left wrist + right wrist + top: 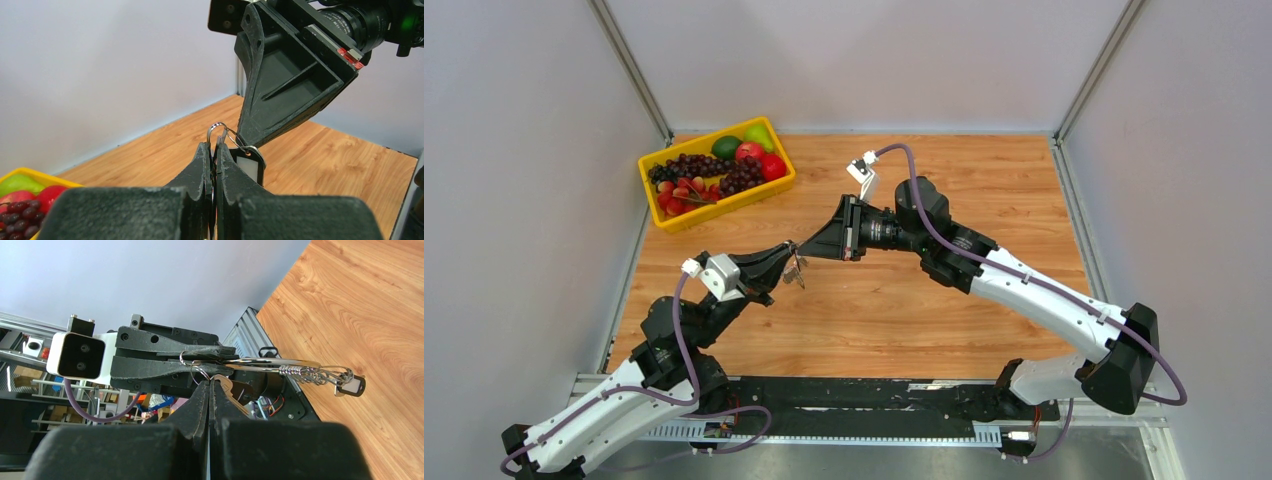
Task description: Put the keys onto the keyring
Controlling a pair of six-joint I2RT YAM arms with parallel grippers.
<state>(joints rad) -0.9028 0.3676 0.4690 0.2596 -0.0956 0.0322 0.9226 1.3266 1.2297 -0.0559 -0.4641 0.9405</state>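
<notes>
Left pincer [213,150] is clamped shut on keyring [215,124], aloft over bench [904,320] centre; right pincer [210,390], at its 3 o'clock overhead, is closed on key [229,391]. Risk: misaligned key skids off keyring and drops

1. The table [904,310] has a light-brown wood-grain top, with grey walls on its left, far and right sides.
2. A yellow basket [729,204] of fruit stands on it at the far-left corner, angled to the table's edges.
3. A black rail [874,395] runs along its near edge.
</notes>
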